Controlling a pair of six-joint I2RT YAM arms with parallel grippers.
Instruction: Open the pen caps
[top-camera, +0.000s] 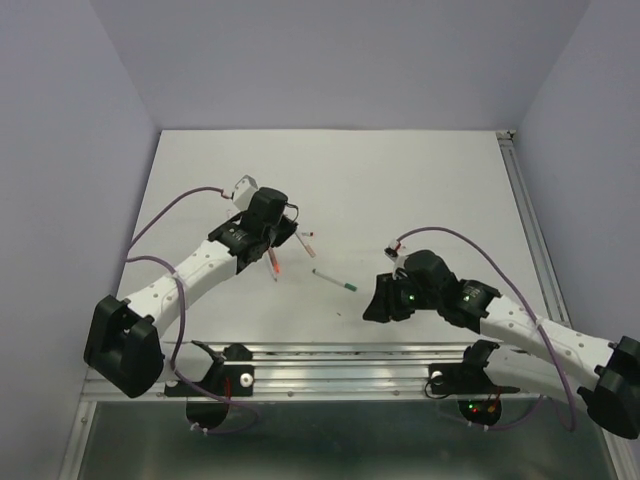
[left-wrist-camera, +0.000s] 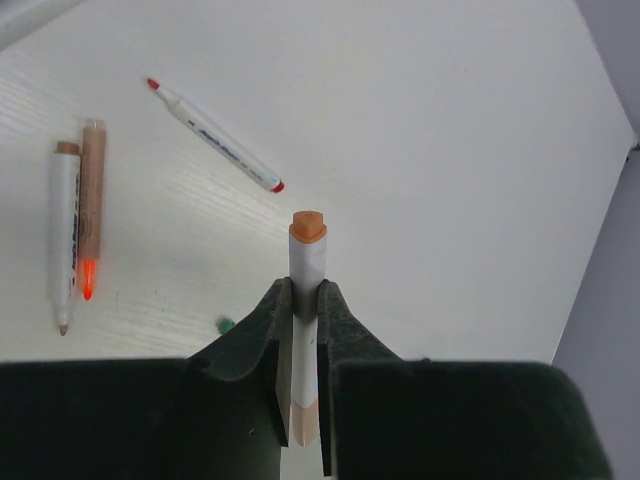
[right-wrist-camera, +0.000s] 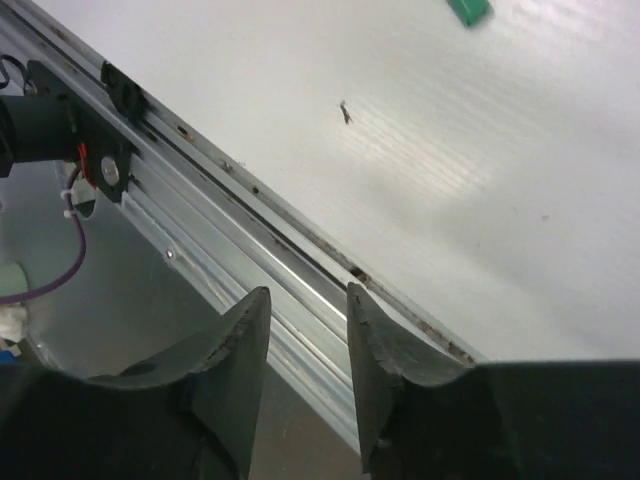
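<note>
My left gripper (left-wrist-camera: 307, 285) is shut on a white pen barrel (left-wrist-camera: 307, 262) and holds it slanted above the table. A stubby orange cap (left-wrist-camera: 308, 226) sits on the pen's far end. In the top view the left gripper (top-camera: 275, 235) hangs over several loose pens. A red-tipped pen (left-wrist-camera: 215, 135) lies uncapped on the table. A white pen (left-wrist-camera: 65, 235) and an orange-tipped pen (left-wrist-camera: 91, 205) lie side by side beside it. My right gripper (right-wrist-camera: 306, 295) is open and empty over the table top, behind the front rail. It sits right of centre in the top view (top-camera: 372, 303).
A green-ended pen (top-camera: 334, 280) lies between the two grippers, and its green end (right-wrist-camera: 467, 9) shows in the right wrist view. A small green piece (left-wrist-camera: 226, 324) lies near my left fingers. The metal rail (right-wrist-camera: 250, 215) runs along the table's near edge.
</note>
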